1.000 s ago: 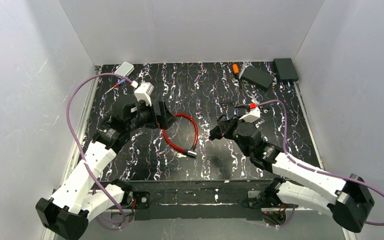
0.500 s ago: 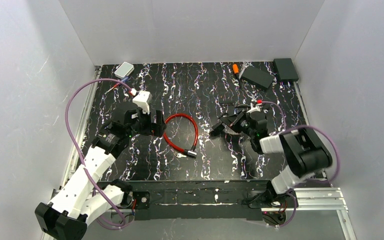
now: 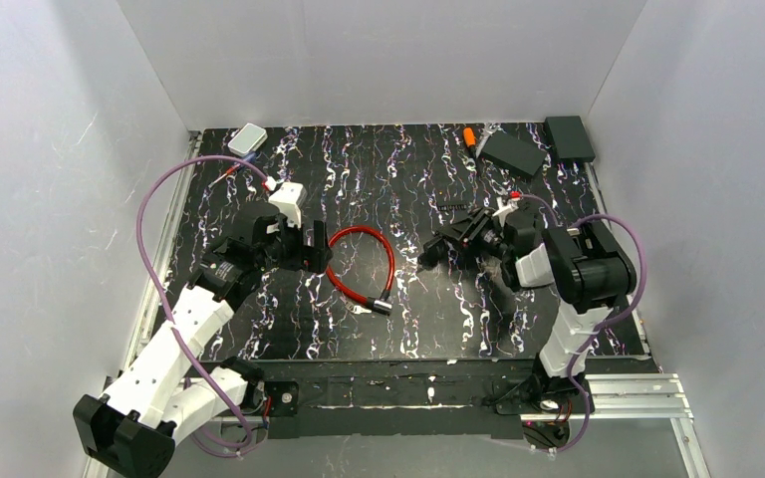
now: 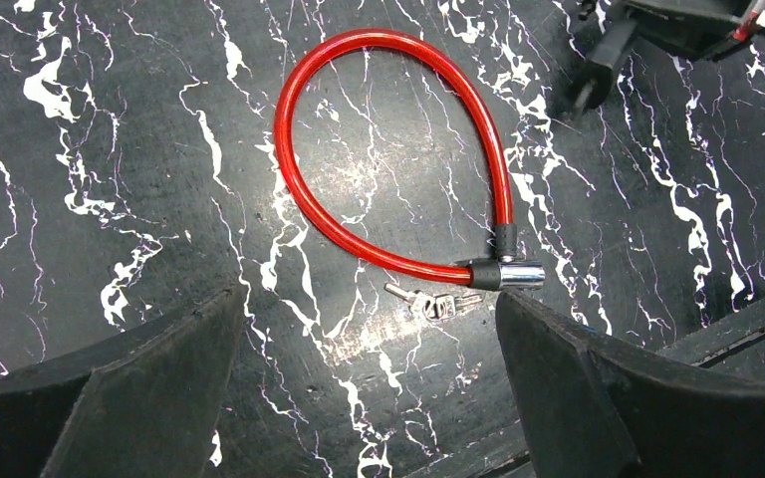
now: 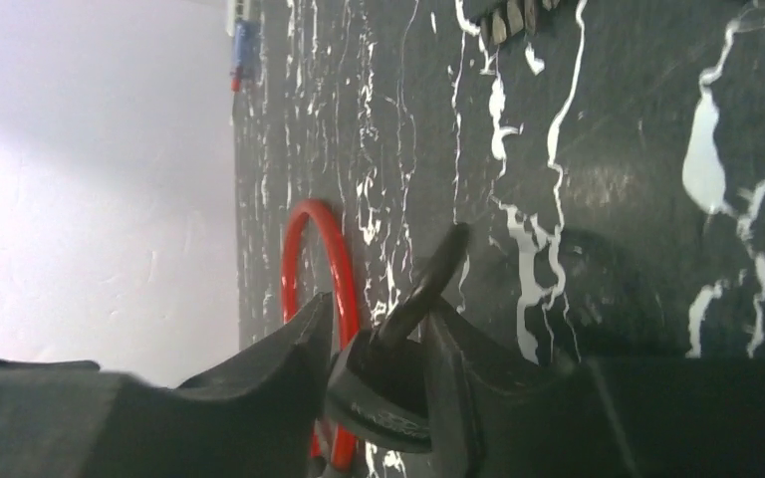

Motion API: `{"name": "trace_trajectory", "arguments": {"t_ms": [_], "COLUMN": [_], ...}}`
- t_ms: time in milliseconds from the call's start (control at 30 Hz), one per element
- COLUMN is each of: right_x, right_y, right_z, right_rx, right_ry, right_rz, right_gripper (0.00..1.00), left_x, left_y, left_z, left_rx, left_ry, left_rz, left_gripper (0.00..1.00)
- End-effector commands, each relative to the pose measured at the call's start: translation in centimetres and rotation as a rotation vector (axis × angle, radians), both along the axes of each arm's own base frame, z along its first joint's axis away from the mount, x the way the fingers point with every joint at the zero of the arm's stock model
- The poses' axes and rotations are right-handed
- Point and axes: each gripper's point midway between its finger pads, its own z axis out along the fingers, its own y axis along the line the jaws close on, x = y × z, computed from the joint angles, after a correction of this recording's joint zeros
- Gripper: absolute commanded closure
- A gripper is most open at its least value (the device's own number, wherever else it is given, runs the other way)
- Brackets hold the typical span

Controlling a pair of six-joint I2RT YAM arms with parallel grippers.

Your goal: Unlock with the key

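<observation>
- Plain white panel walls close in the back, left and right sides.
- The tabletop is black, marble-patterned, with white veins.
- Aluminium rails run along its edges.
- The light is even and soft.

Black box, grey box, orange tool

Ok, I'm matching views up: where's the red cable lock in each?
Top external: red cable lock just left of the middle of the table.
Left wrist: red cable lock central, whole loop showing.
Right wrist: red cable lock left of centre, partly behind the right gripper.
Shared landmark: the white-veined black table.
</observation>
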Motion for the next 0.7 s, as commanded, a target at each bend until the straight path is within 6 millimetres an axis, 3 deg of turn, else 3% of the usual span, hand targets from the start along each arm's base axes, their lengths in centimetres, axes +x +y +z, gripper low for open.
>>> {"name": "trace_trajectory", "arguments": {"t_ms": [0, 100, 233, 367, 533, 667], "right_x": [2.8, 4.1, 5.4, 5.7, 3.9, 1.4], "right_y": [-0.8, -1.0, -1.3, -2.8, -3.4, -1.4], "right_z": [0.8, 0.3, 1.5, 2.5, 4.3, 6.4], "right_rx": [-0.183, -0.233, -0.284, -0.403, -0.543, -0.629], "right_ry": [-0.053, -0.013, -0.021, 0.006, 0.002, -0.071], "right_rz": [-0.002, -0.004, -0.019, -0.051, -0.051, -0.005], "right_gripper": [0.40, 0.03, 0.02, 0.02, 0.03, 0.04], "left_x": [-0.2, -0.1, -0.1, -0.1, -0.1, -0.1], "left_y": [0.2, 0.3, 0.3, 0.4, 0.6, 0.7], "left_z": [-0.2, -0.3, -0.3, -0.4, -0.3, -0.2], "left_rx": [0.017, 0.021, 0.026, 0.031, 0.035, 0.037], "left_ry": [0.005, 0.007, 0.006, 0.006, 0.002, -0.001], "left_rz": [-0.010, -0.010, -0.007, -0.006, -0.002, 0.005], "left_gripper": [0.05, 0.05, 0.05, 0.05, 0.06, 0.07]}}
